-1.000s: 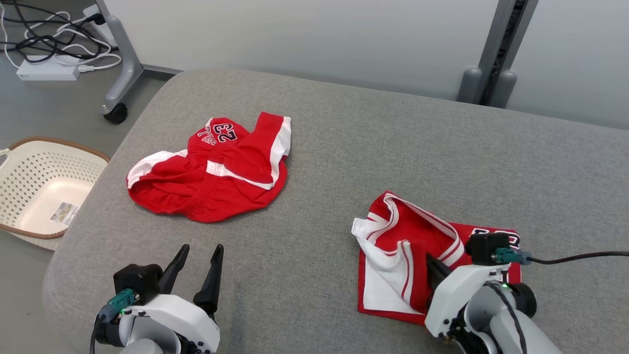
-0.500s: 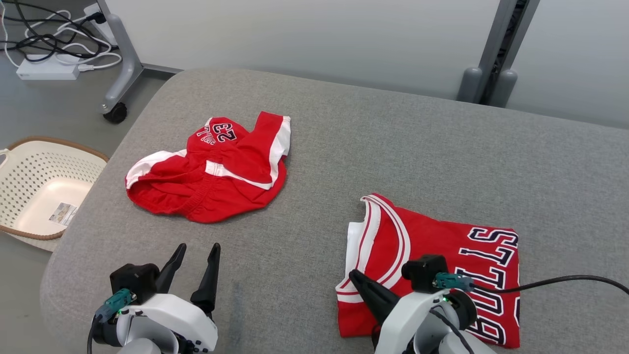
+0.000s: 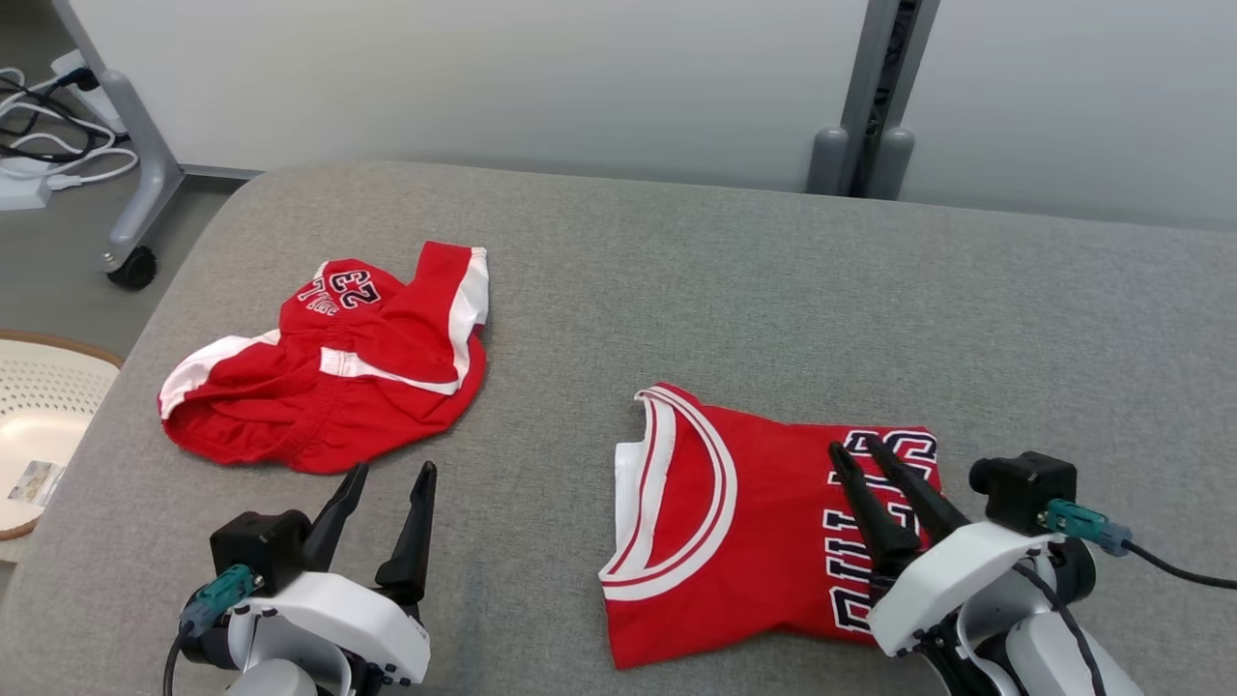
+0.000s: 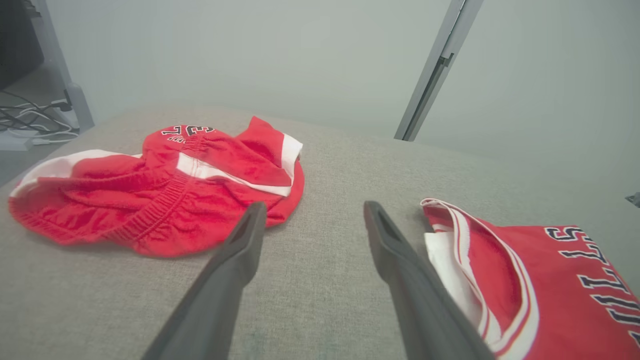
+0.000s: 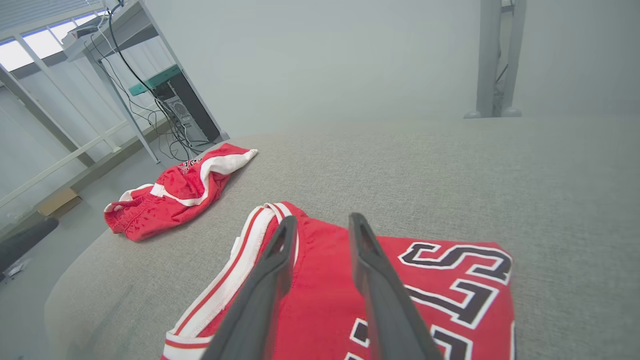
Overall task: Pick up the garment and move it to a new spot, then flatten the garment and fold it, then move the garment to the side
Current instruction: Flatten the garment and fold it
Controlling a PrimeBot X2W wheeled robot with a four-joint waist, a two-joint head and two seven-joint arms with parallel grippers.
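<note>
Front right on the grey surface lay the folded jersey, the right gripper over its lettering, fingers slightly apart, empty. The left gripper stood spread wide near the shorts. Pinching one layer could undo the fold.

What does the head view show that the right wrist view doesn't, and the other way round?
The head view adds the white basket and the open left hand. The right wrist view adds a computer tower under a desk, beside windows. Both share the folded red jersey, the crumpled red shorts, the right hand over the jersey, and the grey surface.
</note>
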